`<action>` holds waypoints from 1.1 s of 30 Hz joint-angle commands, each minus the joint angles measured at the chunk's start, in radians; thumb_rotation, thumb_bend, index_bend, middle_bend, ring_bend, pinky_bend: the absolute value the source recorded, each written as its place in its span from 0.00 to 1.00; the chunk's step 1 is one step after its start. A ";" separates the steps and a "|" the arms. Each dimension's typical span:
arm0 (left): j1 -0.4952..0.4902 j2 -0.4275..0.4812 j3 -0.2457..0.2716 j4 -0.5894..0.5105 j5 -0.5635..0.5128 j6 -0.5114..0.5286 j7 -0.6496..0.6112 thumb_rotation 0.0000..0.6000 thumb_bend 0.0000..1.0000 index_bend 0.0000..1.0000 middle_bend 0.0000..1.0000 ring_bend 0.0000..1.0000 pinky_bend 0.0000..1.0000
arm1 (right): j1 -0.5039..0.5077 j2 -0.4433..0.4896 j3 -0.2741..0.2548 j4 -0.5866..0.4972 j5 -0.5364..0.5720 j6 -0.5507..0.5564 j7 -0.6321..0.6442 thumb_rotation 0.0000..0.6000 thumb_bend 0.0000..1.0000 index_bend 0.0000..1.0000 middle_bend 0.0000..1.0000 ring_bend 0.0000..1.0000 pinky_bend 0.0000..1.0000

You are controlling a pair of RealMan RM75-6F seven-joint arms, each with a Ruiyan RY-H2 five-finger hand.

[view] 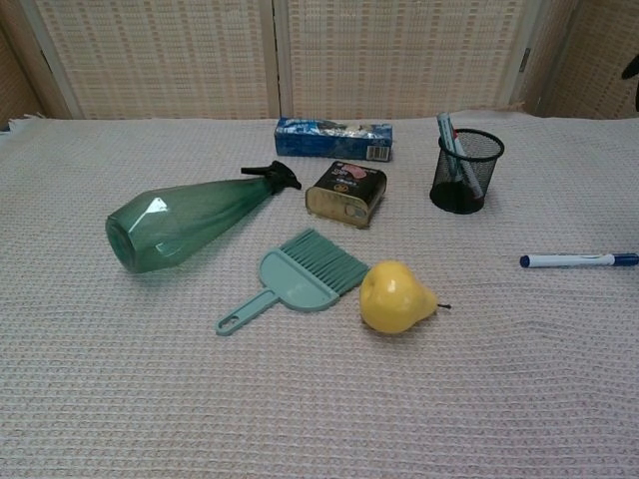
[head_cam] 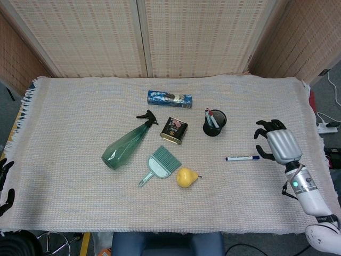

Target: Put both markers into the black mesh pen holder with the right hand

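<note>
The black mesh pen holder (head_cam: pixel 214 123) (view: pixel 466 173) stands right of centre on the cloth, with two markers (head_cam: pixel 211 117) (view: pixel 451 148) leaning inside it. Another marker (head_cam: pixel 242 158) (view: pixel 577 260), white with blue ends, lies flat on the cloth nearer to me and to the right of the holder. My right hand (head_cam: pixel 276 143) hovers just right of this marker with its dark fingers apart and nothing in them. Only the fingers of my left hand (head_cam: pixel 4 184) show, at the left edge above the table, holding nothing.
A green spray bottle (head_cam: pixel 127 143) lies left of centre, with a small teal brush (head_cam: pixel 160 164) and a yellow pear (head_cam: pixel 185 177) towards the front. A square tin (head_cam: pixel 174 130) sits left of the holder, and a blue box (head_cam: pixel 169 98) lies behind it.
</note>
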 commanded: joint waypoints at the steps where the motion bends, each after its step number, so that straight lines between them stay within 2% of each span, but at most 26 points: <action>1: -0.001 -0.001 0.000 0.000 -0.002 -0.004 0.004 1.00 0.51 0.10 0.00 0.00 0.10 | -0.006 -0.025 -0.033 0.032 0.022 -0.043 -0.061 1.00 0.29 0.35 0.18 0.17 0.14; 4: -0.003 -0.003 0.000 0.001 -0.005 -0.007 0.006 1.00 0.51 0.10 0.00 0.00 0.10 | 0.003 -0.048 -0.036 0.044 0.026 -0.071 -0.073 1.00 0.28 0.33 0.18 0.17 0.14; 10: -0.005 -0.004 -0.003 0.006 -0.018 -0.017 0.002 1.00 0.51 0.10 0.00 0.00 0.10 | 0.032 -0.109 -0.049 0.084 0.014 -0.131 -0.124 1.00 0.27 0.39 0.18 0.17 0.13; 17: -0.005 -0.002 -0.006 0.012 -0.026 -0.021 -0.010 1.00 0.50 0.10 0.00 0.00 0.10 | 0.069 -0.187 -0.038 0.136 0.039 -0.186 -0.169 1.00 0.27 0.43 0.18 0.19 0.14; 33: -0.009 -0.005 -0.008 0.021 -0.040 -0.037 -0.015 1.00 0.51 0.10 0.00 0.00 0.10 | 0.137 -0.284 -0.027 0.266 0.148 -0.310 -0.246 1.00 0.27 0.41 0.18 0.19 0.14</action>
